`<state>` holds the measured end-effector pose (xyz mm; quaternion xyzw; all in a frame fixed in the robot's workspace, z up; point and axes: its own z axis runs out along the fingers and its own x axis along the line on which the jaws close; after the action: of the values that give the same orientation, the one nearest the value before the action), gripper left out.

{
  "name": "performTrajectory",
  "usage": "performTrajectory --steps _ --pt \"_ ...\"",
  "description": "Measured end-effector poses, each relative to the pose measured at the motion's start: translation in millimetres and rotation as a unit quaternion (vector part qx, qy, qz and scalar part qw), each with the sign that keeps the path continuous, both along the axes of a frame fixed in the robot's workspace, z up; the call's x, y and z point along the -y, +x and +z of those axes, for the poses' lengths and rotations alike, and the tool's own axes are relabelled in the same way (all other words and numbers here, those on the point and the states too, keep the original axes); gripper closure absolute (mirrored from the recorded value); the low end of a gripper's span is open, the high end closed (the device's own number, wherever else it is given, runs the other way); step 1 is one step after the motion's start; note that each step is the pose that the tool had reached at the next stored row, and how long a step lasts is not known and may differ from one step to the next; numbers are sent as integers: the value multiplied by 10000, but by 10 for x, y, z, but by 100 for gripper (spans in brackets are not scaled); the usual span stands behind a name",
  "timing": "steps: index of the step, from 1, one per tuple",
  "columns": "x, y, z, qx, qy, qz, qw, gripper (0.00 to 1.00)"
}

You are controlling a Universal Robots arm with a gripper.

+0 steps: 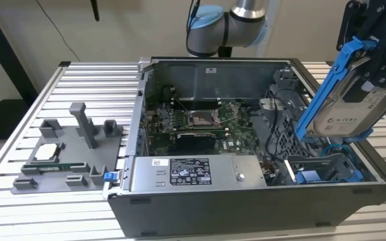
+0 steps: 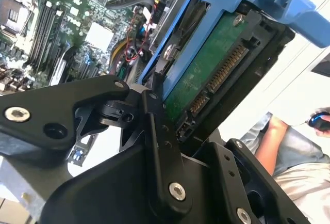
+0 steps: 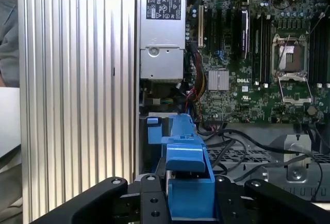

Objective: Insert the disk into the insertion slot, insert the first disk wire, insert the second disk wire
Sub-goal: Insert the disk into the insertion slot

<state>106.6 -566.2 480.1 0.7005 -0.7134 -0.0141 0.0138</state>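
Observation:
My gripper (image 1: 373, 55) hangs at the exterior view's upper right, shut on the disk (image 1: 346, 108). The disk is a grey drive with a white label in a blue carrier frame, held tilted in the air above the case's right end. In the second wrist view the disk (image 2: 206, 77) shows its green board and connector between the black fingers (image 2: 157, 131). The first wrist view looks along the blue frame (image 3: 188, 170) from my gripper (image 3: 188, 206). The insertion slot (image 1: 323, 163) lies in the grey drive cage below the disk. A thin blue cable (image 1: 341, 146) runs by the cage; I cannot tell which disk wire it is.
The open computer case (image 1: 247, 211) lies on a slatted metal table (image 1: 92, 80), with the motherboard (image 1: 193, 120) and power supply (image 1: 193, 173) inside. A blue-ended caddy (image 1: 310, 176) sits in the cage. A grey fixture (image 1: 66, 150) stands at the exterior view's left. A person's arm (image 2: 270, 144) is nearby.

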Motion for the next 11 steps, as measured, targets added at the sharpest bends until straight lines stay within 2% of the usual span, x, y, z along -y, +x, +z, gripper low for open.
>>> performTrajectory --steps 11 --pt "56 0 -80 0 -1 0 10000 100"
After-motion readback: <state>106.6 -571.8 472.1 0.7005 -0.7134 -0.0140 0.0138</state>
